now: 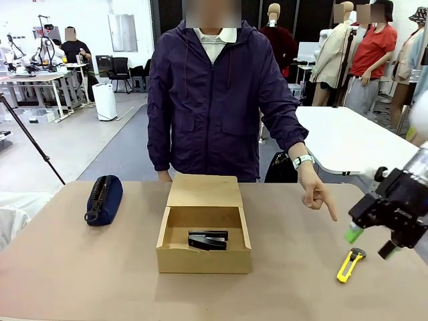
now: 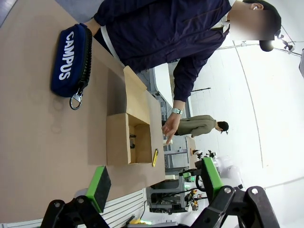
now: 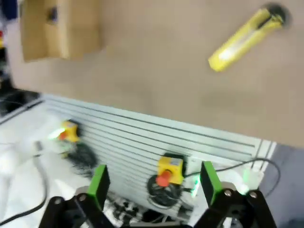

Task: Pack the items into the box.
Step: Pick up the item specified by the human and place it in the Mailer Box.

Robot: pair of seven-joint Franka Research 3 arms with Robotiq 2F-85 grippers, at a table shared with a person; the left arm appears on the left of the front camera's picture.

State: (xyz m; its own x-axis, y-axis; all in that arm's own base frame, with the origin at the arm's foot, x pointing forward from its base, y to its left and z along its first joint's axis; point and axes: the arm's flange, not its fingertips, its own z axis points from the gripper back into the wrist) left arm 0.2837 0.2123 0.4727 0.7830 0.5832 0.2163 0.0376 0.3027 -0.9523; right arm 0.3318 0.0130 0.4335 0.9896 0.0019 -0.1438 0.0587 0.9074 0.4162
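Risks before the knife pickup

Front view: we see the small black wedge-shaped stapler-like device [image 1: 208,240] lying inside the shallow tan cardboard box [image 1: 204,259], while the slim yellow utility knife with black end [image 1: 350,264] lies on the brown table [image 1: 80,267] near the right gripper [image 1: 371,242], whose jaws stand wide and empty; the person's pointing hand [image 1: 317,195] is close, so we judge a descent could brush it. Left wrist view: the left gripper [image 2: 154,183], also wide and empty, hangs well apart from the box; the navy zippered pouch [image 2: 71,54] would be a wrong target. Right wrist view: blurred, the knife lies off to one side, not between the jaws, so closing now would miss it.
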